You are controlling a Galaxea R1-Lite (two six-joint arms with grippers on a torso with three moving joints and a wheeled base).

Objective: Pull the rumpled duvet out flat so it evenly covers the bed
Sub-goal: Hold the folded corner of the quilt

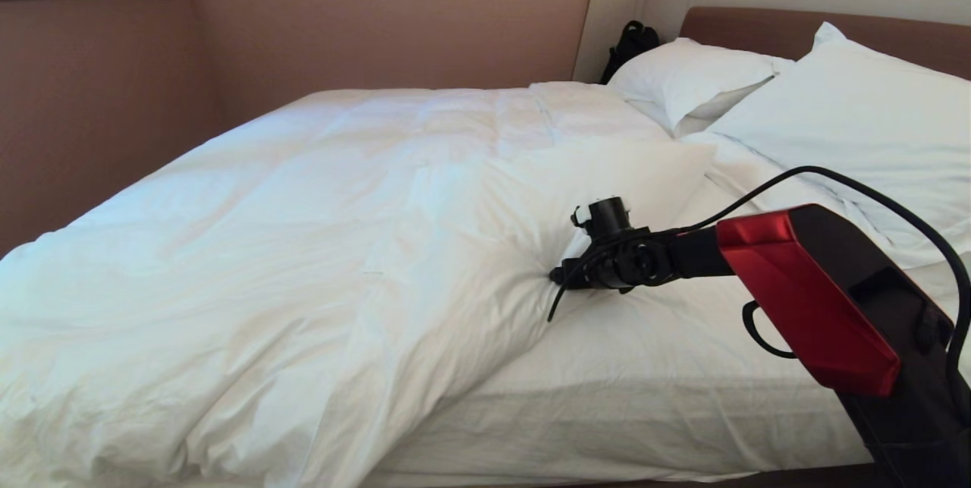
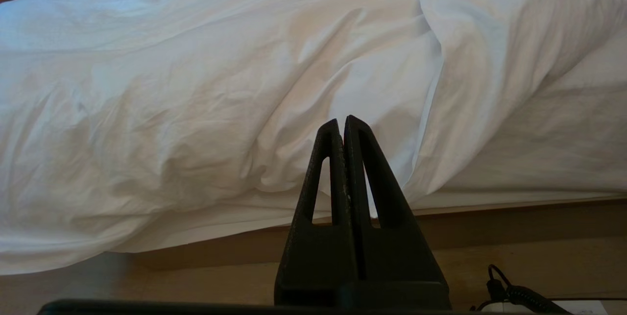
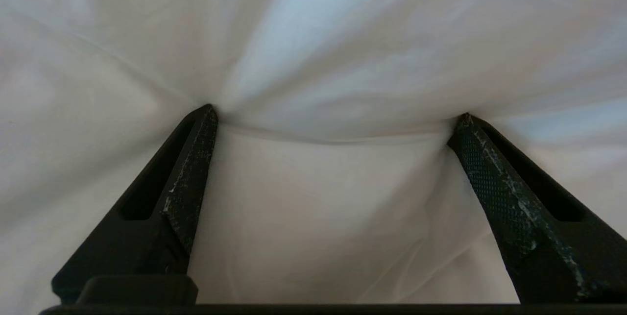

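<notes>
With the right gripper (image 3: 333, 114) spread wide against the duvet (image 1: 318, 230) edge (left gripper (image 2: 341, 124) closed, idle), gather a thick fold before clamping.

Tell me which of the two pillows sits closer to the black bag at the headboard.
The farther, smaller-looking pillow, lying right beside the black bag. The big pillow sits nearer the camera, away from the bag.

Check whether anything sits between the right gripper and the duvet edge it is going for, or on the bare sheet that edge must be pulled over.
Nothing visible does. The right gripper has its open jaws pressed straight into the duvet, and the bare sheet beside it carries only the arm; the pillows lie at the headboard end.
</notes>
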